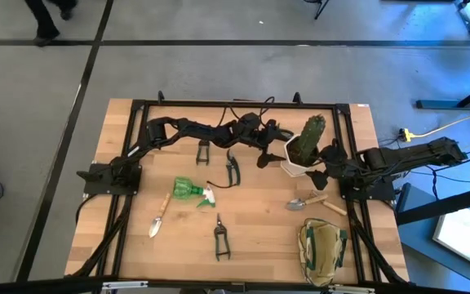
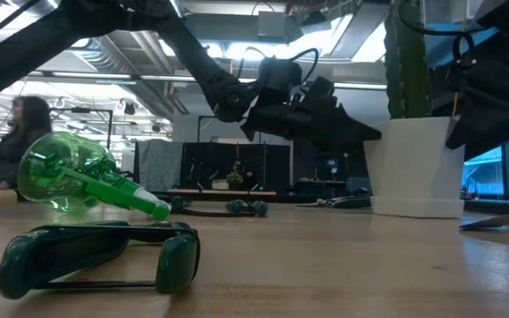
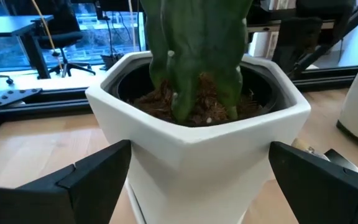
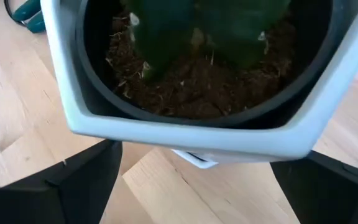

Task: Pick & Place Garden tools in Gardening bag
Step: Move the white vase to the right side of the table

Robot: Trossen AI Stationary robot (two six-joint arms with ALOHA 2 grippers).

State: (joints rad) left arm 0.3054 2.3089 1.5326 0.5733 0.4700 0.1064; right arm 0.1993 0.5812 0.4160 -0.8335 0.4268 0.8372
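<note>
We are hovering both grippers at the white pot [image 1: 294, 155] with the cactus [image 1: 312, 135], the left gripper [image 1: 269, 155] on one side and the right gripper [image 1: 325, 170] on the other, both with fingers spread wide and holding nothing. The bag [image 1: 322, 251] is lying at the near right corner. Nothing is showing as packed: the spray bottle [image 1: 192, 190], three shears [image 1: 233, 170] and two trowels [image 1: 158, 219] are lying on the table [image 1: 251, 237], well apart from the bag.
</note>
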